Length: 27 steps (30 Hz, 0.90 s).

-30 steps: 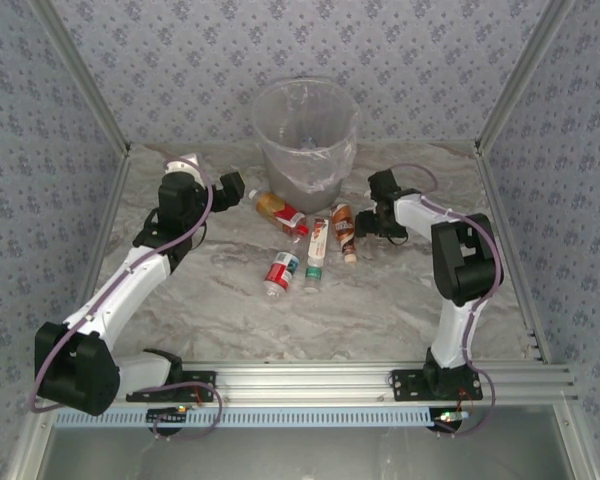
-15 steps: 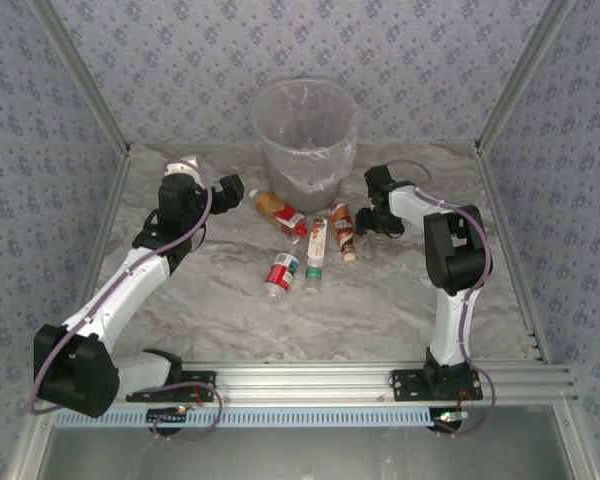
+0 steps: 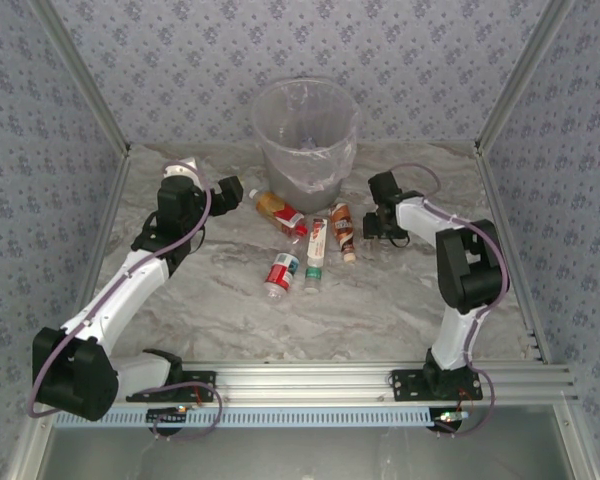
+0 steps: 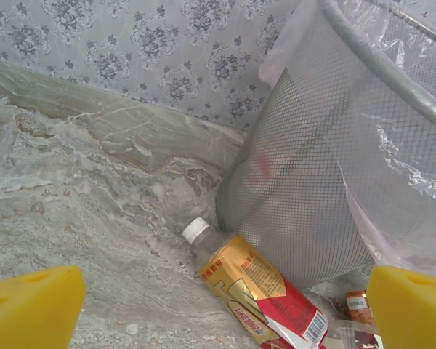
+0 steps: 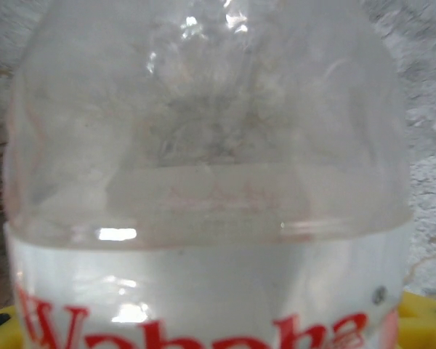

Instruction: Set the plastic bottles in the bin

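At right of bench (image 3: 210, 300), right arm's elbow had swung back outward within last half second; right gripper (image 3: 375, 222) barely shifted, stayed beside brown-label bottle (image 3: 343, 228). Four loose bottles lay unmoved, none newly binned. Wrist view: white-label bottle (image 5: 211, 182) sat between yellow pads; grip could not be told. Left gripper (image 3: 232, 187) spread open, empty, near bin (image 3: 325, 165).

Top cam sits high at the near edge, looking down & fwd over the table (image 3: 230, 300) to the bin (image 3: 305, 130) at the far wall. Left wrist cam is held well above the tabletop, facing the bin's mesh side & a gold-red bottle (image 4: 258, 287) beside it, both shared w/ the top view. Right wrist cam is v. close to a clear bottle (image 5: 211, 145).
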Available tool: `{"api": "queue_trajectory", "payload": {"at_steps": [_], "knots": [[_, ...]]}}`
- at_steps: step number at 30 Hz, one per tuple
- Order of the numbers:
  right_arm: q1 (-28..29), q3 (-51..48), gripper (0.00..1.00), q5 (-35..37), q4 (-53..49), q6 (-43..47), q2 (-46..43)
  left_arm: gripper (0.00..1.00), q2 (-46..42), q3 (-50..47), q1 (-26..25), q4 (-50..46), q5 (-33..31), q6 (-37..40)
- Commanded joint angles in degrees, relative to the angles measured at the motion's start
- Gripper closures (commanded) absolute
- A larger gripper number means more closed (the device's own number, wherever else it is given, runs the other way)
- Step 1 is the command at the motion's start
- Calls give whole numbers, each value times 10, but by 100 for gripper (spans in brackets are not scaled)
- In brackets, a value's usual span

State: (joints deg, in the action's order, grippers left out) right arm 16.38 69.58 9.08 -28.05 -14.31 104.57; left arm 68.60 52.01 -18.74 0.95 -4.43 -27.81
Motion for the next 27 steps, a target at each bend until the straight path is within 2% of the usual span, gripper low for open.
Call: {"api": "queue_trajectory", "payload": {"at_steps": [1,27], "knots": [[5,-8,40,20,20,-15,-43,1,-15,-5,4,-3,-10,-8],[3,-102,43,-12,113,-59,-251,1,-24,-30,6,6,-28,-8]]}}
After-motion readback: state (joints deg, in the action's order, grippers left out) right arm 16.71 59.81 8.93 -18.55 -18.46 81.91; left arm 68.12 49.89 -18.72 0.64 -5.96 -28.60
